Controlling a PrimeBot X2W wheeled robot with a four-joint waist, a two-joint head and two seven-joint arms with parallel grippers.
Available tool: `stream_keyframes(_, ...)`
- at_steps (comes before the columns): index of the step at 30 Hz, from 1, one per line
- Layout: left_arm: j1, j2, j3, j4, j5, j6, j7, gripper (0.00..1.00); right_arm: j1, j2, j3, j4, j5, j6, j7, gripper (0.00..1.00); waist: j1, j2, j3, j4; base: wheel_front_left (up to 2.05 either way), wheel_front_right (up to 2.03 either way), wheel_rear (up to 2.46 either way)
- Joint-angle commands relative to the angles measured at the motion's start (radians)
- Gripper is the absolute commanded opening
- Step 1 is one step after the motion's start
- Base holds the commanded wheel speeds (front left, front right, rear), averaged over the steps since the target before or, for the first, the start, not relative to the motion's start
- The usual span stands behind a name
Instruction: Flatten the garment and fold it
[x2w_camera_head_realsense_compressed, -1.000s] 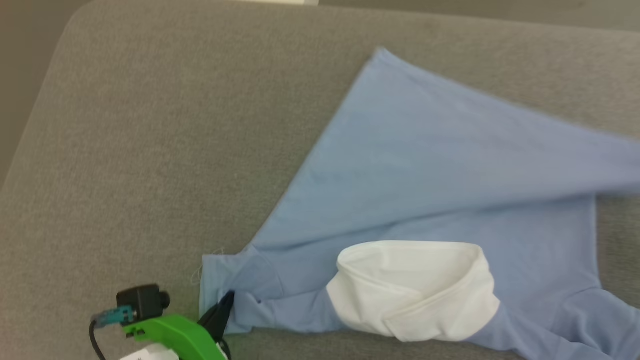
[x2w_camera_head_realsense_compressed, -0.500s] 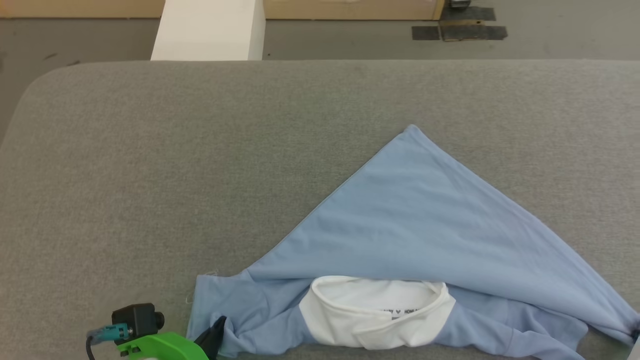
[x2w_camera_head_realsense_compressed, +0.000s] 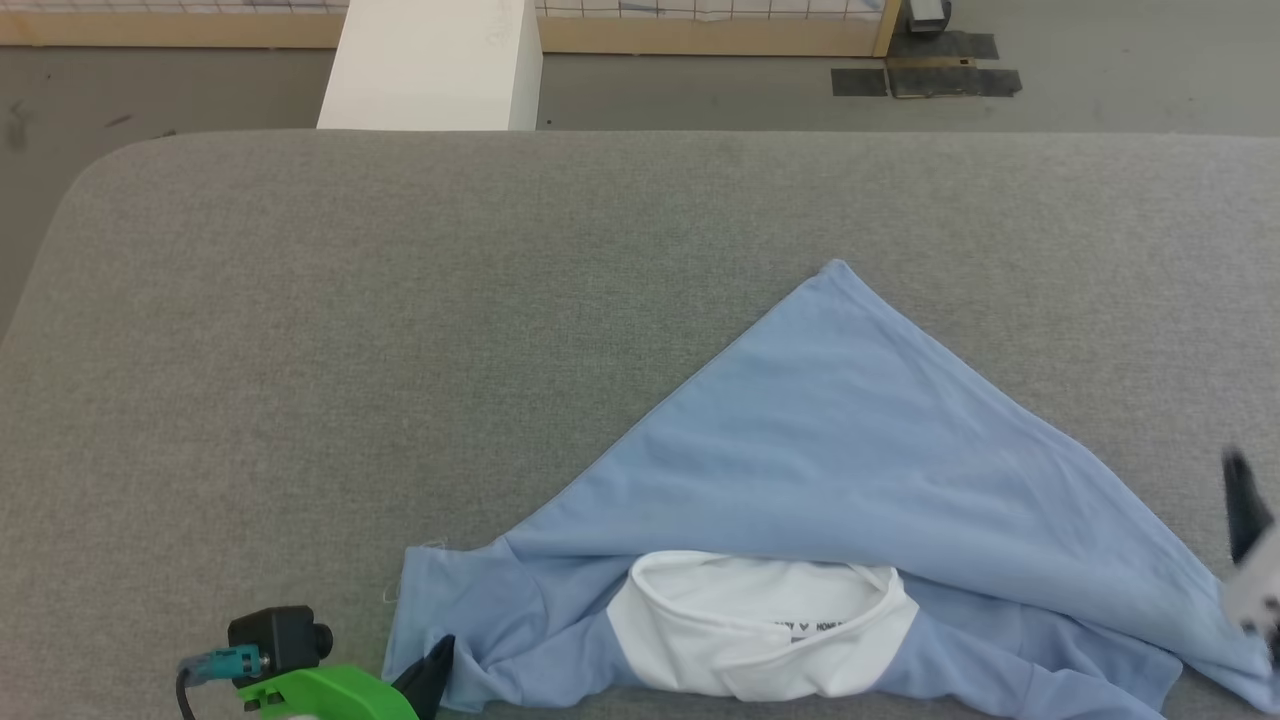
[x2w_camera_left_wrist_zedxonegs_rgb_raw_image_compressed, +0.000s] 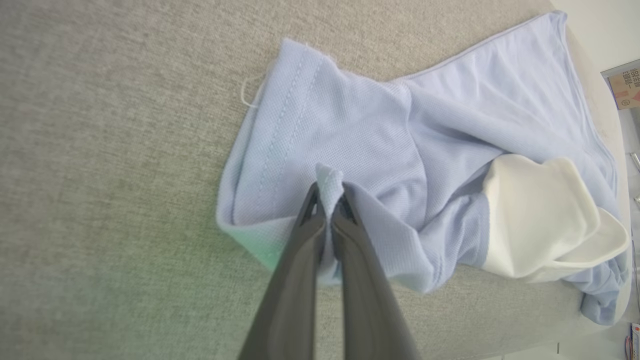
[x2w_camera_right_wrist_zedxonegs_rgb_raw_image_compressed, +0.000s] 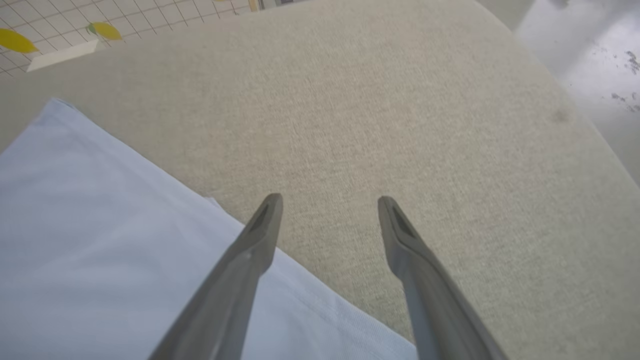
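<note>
Garment (x2w_camera_head_realsense_compressed: 850, 450): I log it rumpled on the grey cushion (x2w_camera_head_realsense_compressed: 300, 350), one corner thrown across itself, neither flattened nor folded. Left gripper (x2w_camera_left_wrist_zedxonegs_rgb_raw_image_compressed: 328, 192) pinches a fold of it; right gripper (x2w_camera_right_wrist_zedxonegs_rgb_raw_image_compressed: 327, 200) spread wide, holding nothing.

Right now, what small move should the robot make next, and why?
Probably the right gripper should dip and pinch the garment at its nearest edge. It hangs open at that edge, while the left gripper is shut on a sleeve fold, and the garment lies doubled over diagonally.
</note>
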Motion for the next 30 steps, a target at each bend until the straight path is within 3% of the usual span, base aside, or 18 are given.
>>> stream_keyframes(1,-0.007,0.003,-0.002,0.004,-0.004,-0.003,-0.004,0.00,-0.040,-0.026,0.051,-0.010,0.026,-0.001,-0.061,1.00,0.0000,0.0000,0.005,0.005,0.00,0.00,0.00)
stream_keyframes(6,-0.027,0.001,-0.010,0.013,-0.005,-0.008,-0.007,0.00,-0.166,-0.159,0.320,0.029,0.102,-0.001,-0.299,1.00,0.0000,0.0000,0.024,0.020,0.00,0.00,0.00)
stream_keyframes(12,-0.065,-0.006,-0.028,0.026,-0.004,-0.021,-0.009,0.00,-0.368,-0.259,0.584,0.203,0.186,-0.001,-0.366,1.00,0.0000,0.0000,0.056,0.059,0.00,0.00,0.00)
stream_keyframes(20,-0.123,-0.023,-0.056,0.057,-0.004,-0.042,-0.018,0.00,-0.619,-0.310,0.811,0.496,0.249,-0.001,-0.226,1.00,0.0000,0.0000,0.101,0.140,0.00,0.00,0.00)
stream_keyframes(30,-0.161,-0.055,-0.092,0.108,-0.008,-0.068,-0.047,0.00,-0.832,-0.312,0.935,0.720,0.269,-0.001,0.057,1.00,0.0000,0.0000,0.168,0.224,0.00,0.00,0.00)
